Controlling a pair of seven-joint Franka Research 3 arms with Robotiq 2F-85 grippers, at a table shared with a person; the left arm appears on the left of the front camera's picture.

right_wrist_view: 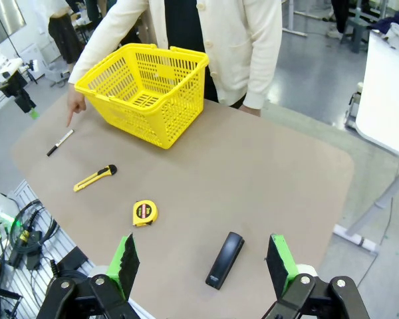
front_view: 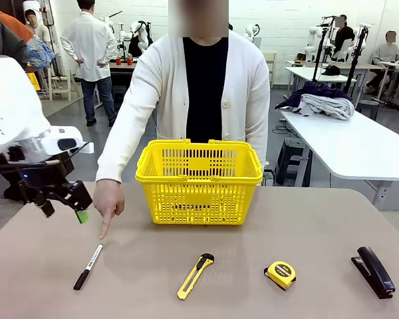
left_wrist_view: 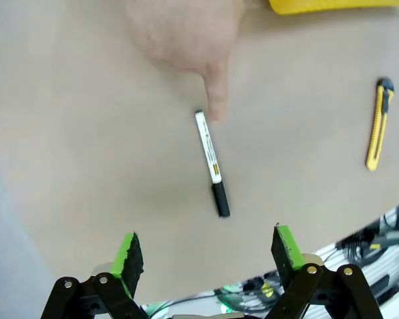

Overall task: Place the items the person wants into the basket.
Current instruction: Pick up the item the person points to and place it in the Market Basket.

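Pointing is the step in hand. The person's hand (front_view: 108, 201) reaches down to the bench (front_view: 253, 299), its forefinger tip just beside the white end of the white-and-black marker (front_view: 88, 266), which I take as the item wanted now.

Read the front view as a dial centred on the yellow basket (front_view: 199, 183), with twelve toward the person. The marker lies flat at about eight o'clock, well apart from the basket. The utility knife (front_view: 195, 275) lies at six, the tape measure (front_view: 280, 274) at about five and the stapler (front_view: 373, 271) at four. The basket looks empty, so I judge the task to be at its start.

The left claw (front_view: 65, 212) hovers above the bench at nine o'clock, jaws spread wide and holding nothing. In its wrist view the marker lies ahead between the green pads (left_wrist_view: 128, 256), black cap end nearer. The right claw (right_wrist_view: 201, 256) hangs high over the four o'clock side, above the stapler, jaws also wide and empty.

The left claw is nearest, so the pick is likely its job. It would need to come down with its fingers straddling the barrel crosswise, low enough to catch so slim a thing. A grip toward the cap end would keep it away from the pointing finger. After that comes the lift and carry toward two o'clock, with release over the basket's rim.
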